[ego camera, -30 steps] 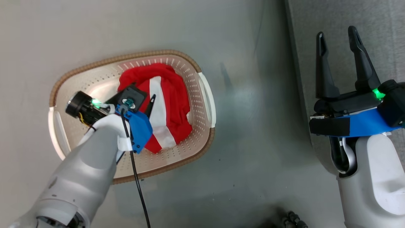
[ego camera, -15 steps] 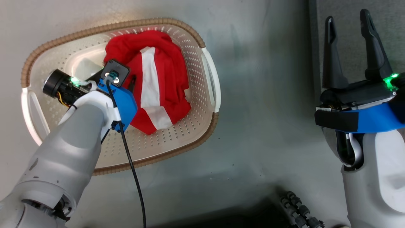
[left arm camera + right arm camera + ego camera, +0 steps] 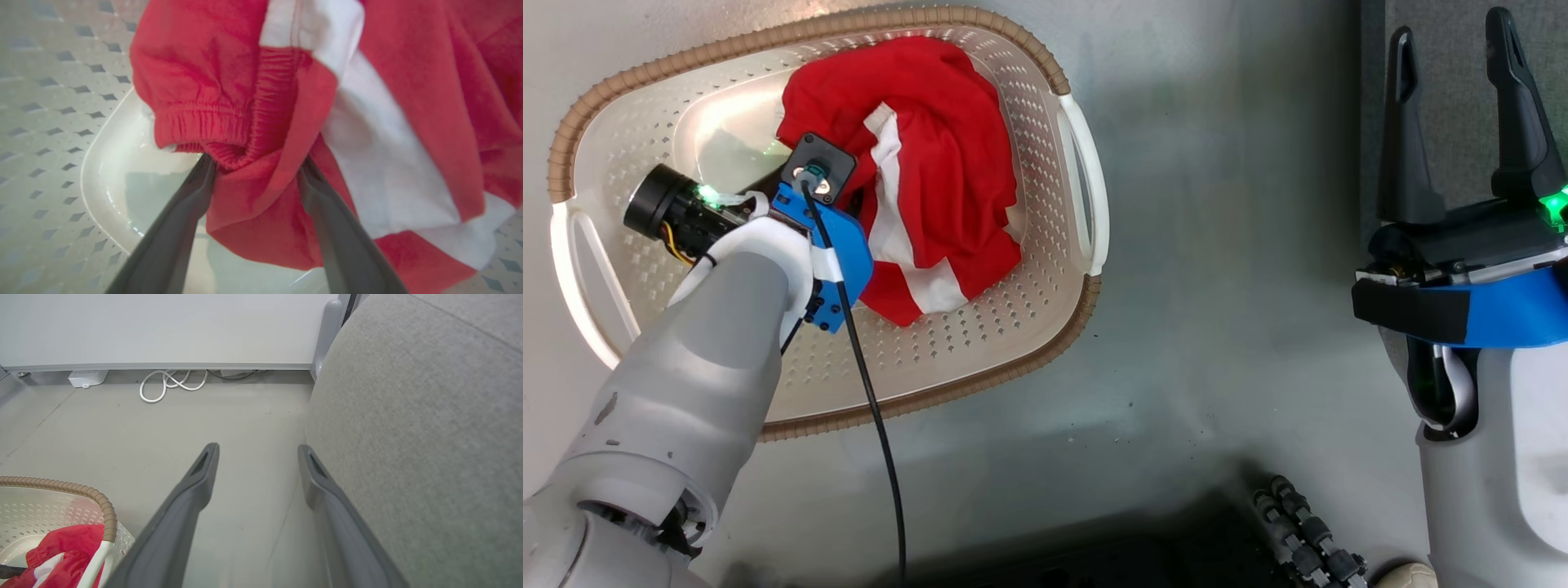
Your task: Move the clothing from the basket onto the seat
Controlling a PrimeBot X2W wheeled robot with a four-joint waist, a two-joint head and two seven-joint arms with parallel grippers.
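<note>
Your left gripper [image 3: 257, 159] is down inside the basket [image 3: 1029, 343] with its jaws spread wide. A soft fold of the red clothing [image 3: 947, 163] lies between its fingers, and as far as I can judge it is not yet pinched. Just ahead of the fingertips sits a gathered elastic hem [image 3: 204, 122]. The white-striped garment [image 3: 367, 134] spreads out beyond the right finger, and the basket's smooth bottom shows bare beside the left finger.

Close on that fold now, but first ease a little deeper so the flats of the fingers take the cloth rather than the tips. The thick hem should give a firmer bite than a single layer. Keep the tips off the plastic below.

Then lift straight up until the lowest hanging cloth is above the brown woven rim [image 3: 809, 37]. The garment looks bunched up, so go slowly, since it may snag on the rim.

Your right gripper [image 3: 257, 448] is released and empty over the grey floor [image 3: 245, 416]. The grey seat [image 3: 429, 437] is just beside its right finger, well apart from the left gripper.
</note>
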